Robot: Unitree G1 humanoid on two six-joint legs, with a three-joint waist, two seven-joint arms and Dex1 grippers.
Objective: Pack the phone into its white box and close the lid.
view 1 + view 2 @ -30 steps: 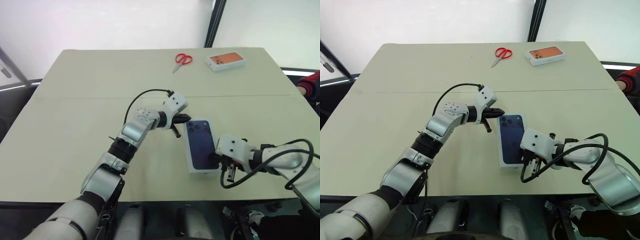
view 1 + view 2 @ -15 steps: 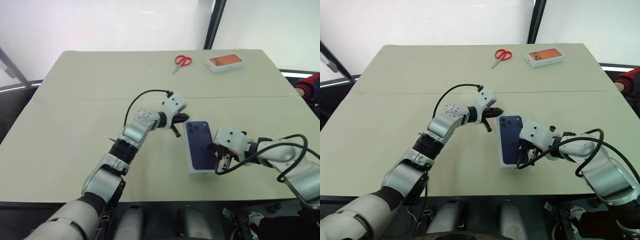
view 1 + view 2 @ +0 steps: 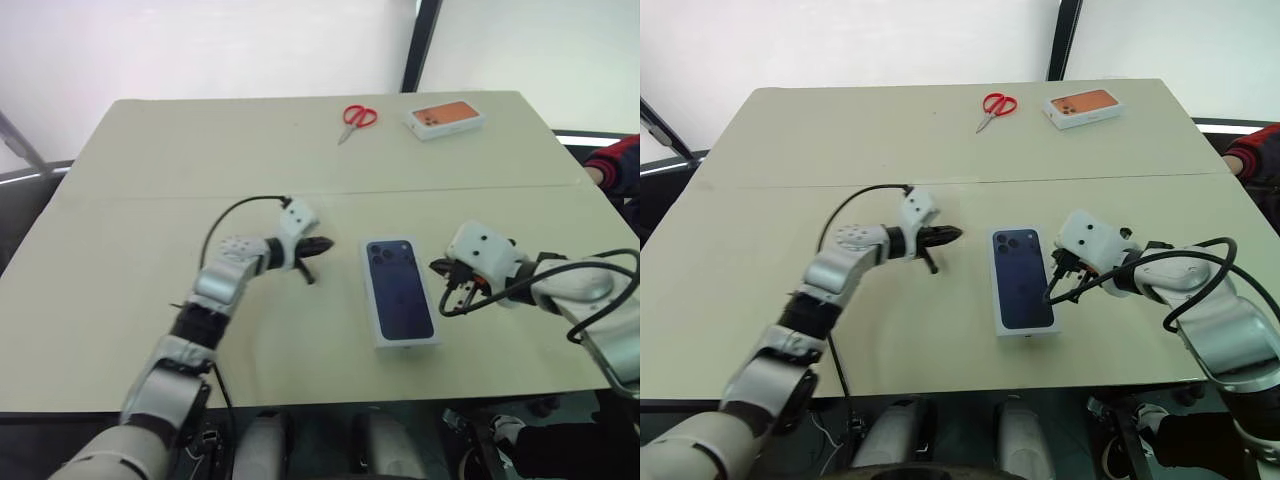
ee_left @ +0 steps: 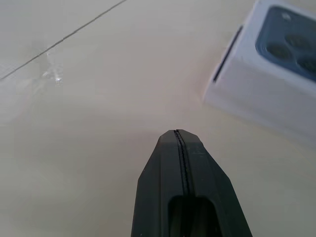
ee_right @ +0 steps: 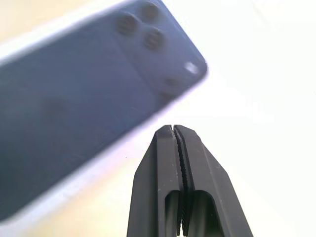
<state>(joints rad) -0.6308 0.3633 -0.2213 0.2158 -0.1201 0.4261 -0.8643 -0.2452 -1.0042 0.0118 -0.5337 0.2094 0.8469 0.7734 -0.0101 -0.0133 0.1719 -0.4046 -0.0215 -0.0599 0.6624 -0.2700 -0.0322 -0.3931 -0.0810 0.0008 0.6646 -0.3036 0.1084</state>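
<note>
The white box (image 3: 408,344) lies closed on the table between my two arms. The lid (image 3: 400,300) sits on it, with its dark blue phone picture facing up. The phone itself is hidden. My left gripper (image 3: 318,245) is shut and empty, a short way left of the box's far left corner, pointing toward it. In the left wrist view its tip (image 4: 177,133) is off the box corner (image 4: 261,94). My right gripper (image 3: 438,267) is shut and empty just right of the box. Its tip (image 5: 173,129) hovers near the lid's (image 5: 84,113) camera end.
Red scissors (image 3: 357,117) and a white box with an orange picture (image 3: 445,119) lie at the far edge of the beige table (image 3: 150,200). A person's red sleeve (image 3: 615,165) shows at the right edge. A black cable loops by my right wrist (image 3: 500,295).
My left gripper has pulled away to the left from the box's far left corner. My right gripper has drawn back to the right, off the lid's edge. The box stays put.
</note>
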